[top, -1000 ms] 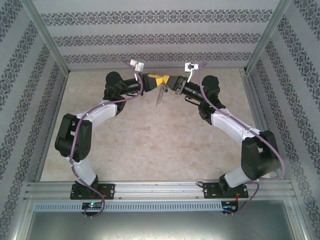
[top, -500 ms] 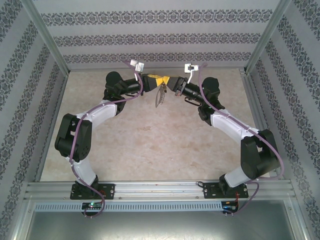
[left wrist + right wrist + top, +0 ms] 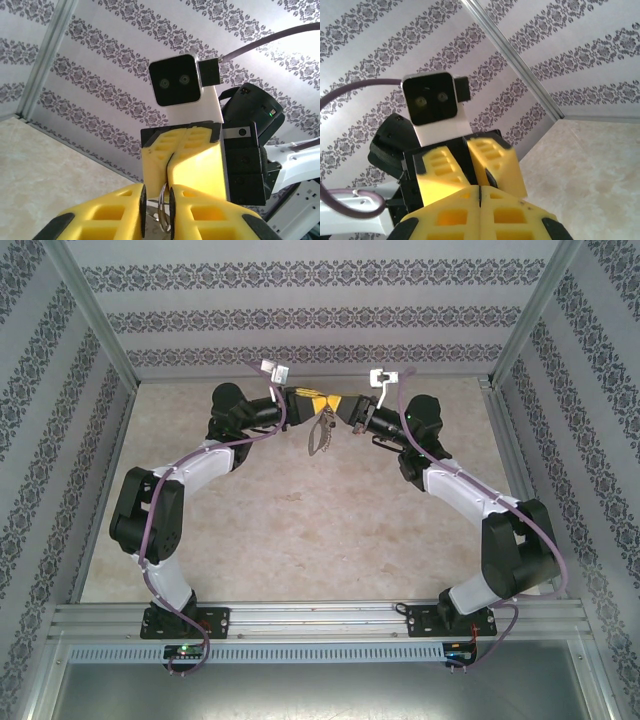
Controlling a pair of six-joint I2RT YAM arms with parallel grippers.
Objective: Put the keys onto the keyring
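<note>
Checked overhead view; found left gripper [image 3: 318, 402] and right gripper [image 3: 346, 410] meeting tip to tip above the far middle of the tabletop [image 3: 300, 530], yellow fingers nearly touching, both raised clear of the surface; noted keyring [image 3: 319, 434] hanging in the air beneath the meeting point, slanting down towards the left, apart from the tabletop; could not separate its parts at that size; checked left wrist view; found left jaws parted by a narrow gap, dark pads [image 3: 143, 205] on either side; noted a thin silver arc of the keyring standing in that gap and running up to the tips of the right gripper directly opposite; could not tell whether the left pads touch the metal; found right jaws closed, one fine seam between the fingers; could not confirm whether the ring's upper end is pinched in that seam; noted right wrist camera [image 3: 175, 80] above those fingers, square and dark-faced, against patterned wallpaper [image 3: 100, 75]; checked right wrist view; found right jaws pressed together along a straight seam at the bottom of the view; found left fingers [image 3: 495, 160] opposite, a dark slit between them; noted left wrist camera [image 3: 432, 97] mounted above
</note>
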